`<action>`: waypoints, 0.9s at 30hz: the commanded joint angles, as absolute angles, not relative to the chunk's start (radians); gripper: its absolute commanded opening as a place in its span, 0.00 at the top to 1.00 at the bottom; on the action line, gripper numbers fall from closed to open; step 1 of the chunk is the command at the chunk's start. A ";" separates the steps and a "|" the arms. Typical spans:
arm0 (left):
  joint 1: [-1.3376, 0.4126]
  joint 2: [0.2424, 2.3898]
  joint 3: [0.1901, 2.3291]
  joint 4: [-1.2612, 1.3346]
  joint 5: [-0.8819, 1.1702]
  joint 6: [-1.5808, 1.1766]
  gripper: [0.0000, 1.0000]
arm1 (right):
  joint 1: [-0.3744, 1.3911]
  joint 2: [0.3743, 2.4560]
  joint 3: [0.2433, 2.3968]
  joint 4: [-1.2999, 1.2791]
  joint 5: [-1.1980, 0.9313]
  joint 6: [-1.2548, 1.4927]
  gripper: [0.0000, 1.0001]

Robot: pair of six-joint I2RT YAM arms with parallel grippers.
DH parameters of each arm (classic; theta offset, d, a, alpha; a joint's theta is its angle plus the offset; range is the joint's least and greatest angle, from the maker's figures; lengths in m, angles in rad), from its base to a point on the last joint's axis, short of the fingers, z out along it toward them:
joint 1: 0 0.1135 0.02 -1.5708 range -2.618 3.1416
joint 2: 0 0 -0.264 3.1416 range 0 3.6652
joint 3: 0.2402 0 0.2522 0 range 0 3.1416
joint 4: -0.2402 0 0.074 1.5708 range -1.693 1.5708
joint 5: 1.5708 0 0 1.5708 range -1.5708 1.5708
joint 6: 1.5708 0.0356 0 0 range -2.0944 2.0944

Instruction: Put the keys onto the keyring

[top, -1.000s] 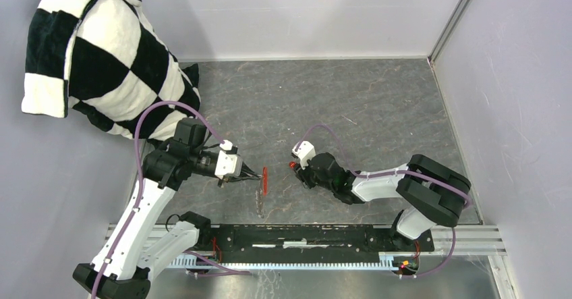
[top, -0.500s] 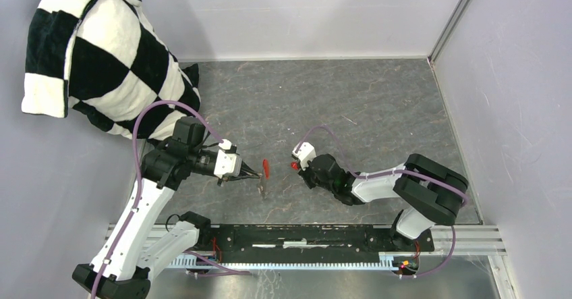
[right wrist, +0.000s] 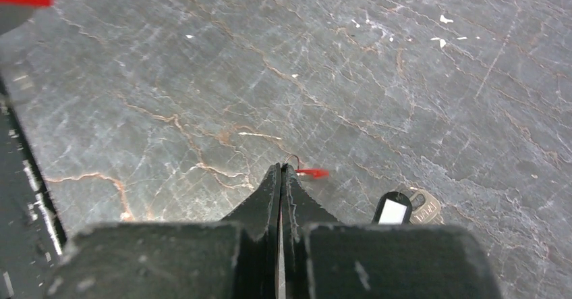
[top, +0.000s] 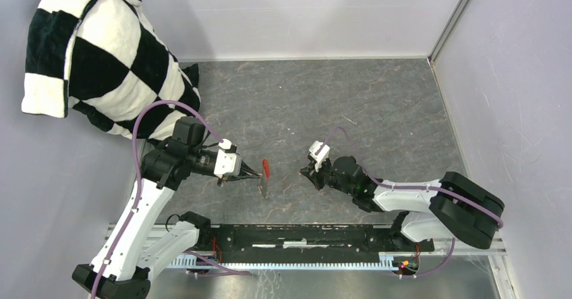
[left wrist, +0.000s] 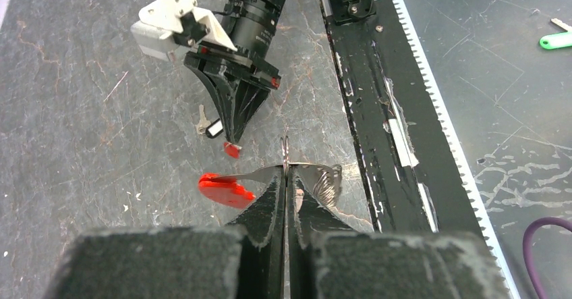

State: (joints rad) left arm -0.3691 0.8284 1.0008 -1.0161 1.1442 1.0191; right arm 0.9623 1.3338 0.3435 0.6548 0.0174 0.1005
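While in tool (left wrist: 286, 172), keyring (left wrist: 226, 189) crosswise, fob-end (top: 266, 169) far.

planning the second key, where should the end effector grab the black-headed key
Probably pinch the black-headed key by its plastic head's edges, coming straight down from above. It lies flat on the table, and the head looks thicker than the thin silvery blade.

The keyring (left wrist: 285, 156) is held edge-on, red fob (left wrist: 224, 188) sideways; the red-headed key (left wrist: 233, 150) is pinched — the black-headed key (left wrist: 213, 129) lies flat nearby.

Checkered cloth (top: 94, 56) at gray table's (top: 351, 103) far-left corner
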 commanded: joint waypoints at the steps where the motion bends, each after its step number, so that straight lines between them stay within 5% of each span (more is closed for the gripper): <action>1: -0.370 0.815 1.029 -0.998 1.166 0.970 0.98 | 0.928 1.243 0.331 0.725 -0.197 0.107 1.00; 13: -0.371 0.839 1.051 -0.998 1.222 0.938 0.98 | 0.917 0.938 0.447 0.585 -0.657 -0.047 1.00; 27: -0.371 0.861 1.072 -0.997 1.293 0.910 0.98 | 0.917 1.043 0.826 0.134 -0.919 -0.340 0.99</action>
State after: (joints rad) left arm -0.3691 0.8623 1.0367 -1.0157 1.2331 0.9466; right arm 0.9207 0.9924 0.6952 0.3321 -0.8181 -0.1864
